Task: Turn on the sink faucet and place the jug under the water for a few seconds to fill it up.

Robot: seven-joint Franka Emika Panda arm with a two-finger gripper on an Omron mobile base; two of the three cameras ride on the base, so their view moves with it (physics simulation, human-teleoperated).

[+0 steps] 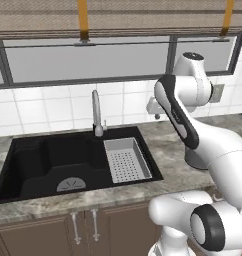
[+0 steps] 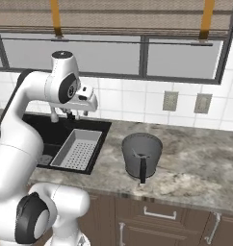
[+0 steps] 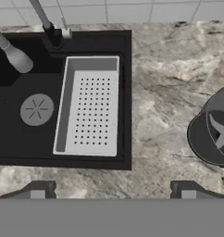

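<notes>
The jug [image 2: 141, 153], dark grey with a black handle, stands upright on the counter to the right of the sink [image 2: 56, 134]; it also appears at the right edge of the hand view as the jug [image 3: 213, 133]. The sink faucet [image 1: 96, 112] rises behind the black sink [image 1: 43, 165], its spout [image 3: 15, 56] arching over the basin. No water runs from it. My gripper [image 3: 113, 190] hangs high above the right part of the sink, open, fingertips [image 3: 37, 190] far apart with nothing between them. The gripper [image 2: 72, 114] touches nothing.
A grey perforated tray [image 1: 125, 160] sits in the right part of the sink, and a round drain [image 3: 36, 109] lies to its left. Marble counter [image 2: 195, 163] stretches right of the jug. Tiled wall with outlets [image 2: 170, 101] and a window stand behind.
</notes>
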